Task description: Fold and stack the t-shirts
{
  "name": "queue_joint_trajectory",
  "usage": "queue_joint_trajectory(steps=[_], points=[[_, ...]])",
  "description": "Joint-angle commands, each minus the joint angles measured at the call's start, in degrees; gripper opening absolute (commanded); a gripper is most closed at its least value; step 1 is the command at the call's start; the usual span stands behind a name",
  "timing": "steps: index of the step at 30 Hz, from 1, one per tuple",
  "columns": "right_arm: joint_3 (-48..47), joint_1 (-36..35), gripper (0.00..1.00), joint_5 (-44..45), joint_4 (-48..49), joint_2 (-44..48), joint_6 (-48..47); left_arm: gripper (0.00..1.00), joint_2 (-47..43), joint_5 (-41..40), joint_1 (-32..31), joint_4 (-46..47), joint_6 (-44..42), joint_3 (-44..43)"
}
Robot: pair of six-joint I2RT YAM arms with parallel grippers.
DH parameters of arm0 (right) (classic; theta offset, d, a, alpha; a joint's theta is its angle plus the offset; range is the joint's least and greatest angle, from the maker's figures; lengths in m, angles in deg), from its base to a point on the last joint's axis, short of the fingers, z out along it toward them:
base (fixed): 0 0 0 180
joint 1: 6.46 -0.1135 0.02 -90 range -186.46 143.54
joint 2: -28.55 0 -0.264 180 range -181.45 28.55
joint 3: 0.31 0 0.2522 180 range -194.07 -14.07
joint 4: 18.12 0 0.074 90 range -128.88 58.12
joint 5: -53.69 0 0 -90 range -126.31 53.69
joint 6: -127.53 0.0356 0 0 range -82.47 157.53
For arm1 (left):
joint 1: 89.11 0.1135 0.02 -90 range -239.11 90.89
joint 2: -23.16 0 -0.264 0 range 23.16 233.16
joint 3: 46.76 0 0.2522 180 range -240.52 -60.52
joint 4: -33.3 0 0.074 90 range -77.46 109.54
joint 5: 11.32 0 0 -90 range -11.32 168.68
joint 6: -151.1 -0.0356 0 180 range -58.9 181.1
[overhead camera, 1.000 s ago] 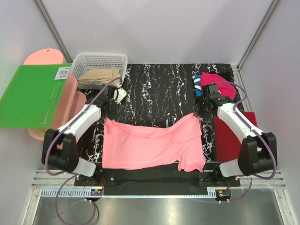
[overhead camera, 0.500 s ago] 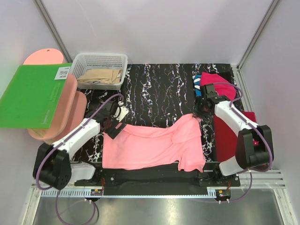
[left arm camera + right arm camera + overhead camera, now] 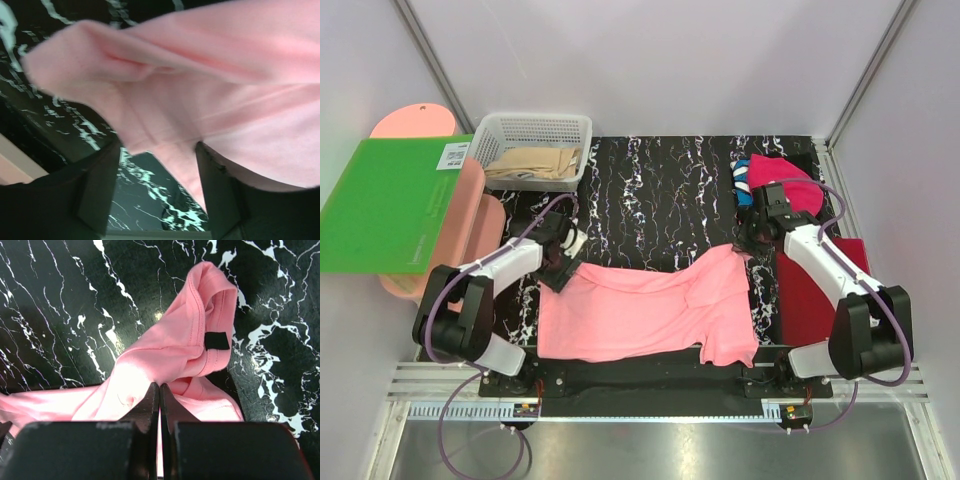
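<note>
A salmon-pink t-shirt [image 3: 640,310] lies spread across the near half of the black marble table [image 3: 650,190]. My left gripper [image 3: 561,268] sits low at the shirt's far left corner, open. In the left wrist view a flap of the pink cloth [image 3: 210,90] hangs between the two dark fingers [image 3: 95,190], and the gripper [image 3: 157,192] has not closed on it. My right gripper [image 3: 752,238] is shut on the shirt's far right corner, which is bunched and lifted [image 3: 165,350] at the fingertips [image 3: 159,387]. A magenta t-shirt [image 3: 775,172] and a blue one [image 3: 741,178] lie crumpled at the back right.
A dark-red board [image 3: 810,290] lies along the table's right side under the right arm. A white basket [image 3: 535,125] holding beige cloth stands at the back left. A green board [image 3: 390,205] rests on pink boards [image 3: 470,220] off the left edge.
My left arm swung down from near the basket to the shirt's left corner, and its jaws have narrowed around the cloth. The right gripper stays shut on its corner.
</note>
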Motion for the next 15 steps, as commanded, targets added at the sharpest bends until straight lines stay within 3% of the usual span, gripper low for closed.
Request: queue_joint_trajectory(steps=[1, 8, 13, 15], points=[[1.0, 0.3, 0.00, 0.4, 1.1, 2.7, -0.7, 0.64, 0.7, 1.1, 4.1, 3.1, -0.6, -2.5], [2.0, 0.3, 0.00, 0.4, 1.1, 2.9, -0.8, 0.49, 1.2, 2.3, 5.0, 3.1, -0.6, -3.3], [2.4, 0.3, 0.00, 0.4, 1.1, 3.1, -0.7, 0.25, 2.5, 3.5, 5.0, 3.1, -0.5, -3.9], [2.5, 0.3, 0.00, 0.4, 1.0, 3.3, -0.7, 0.22, 2.9, 3.6, 5.0, 3.1, -0.3, -3.9]])
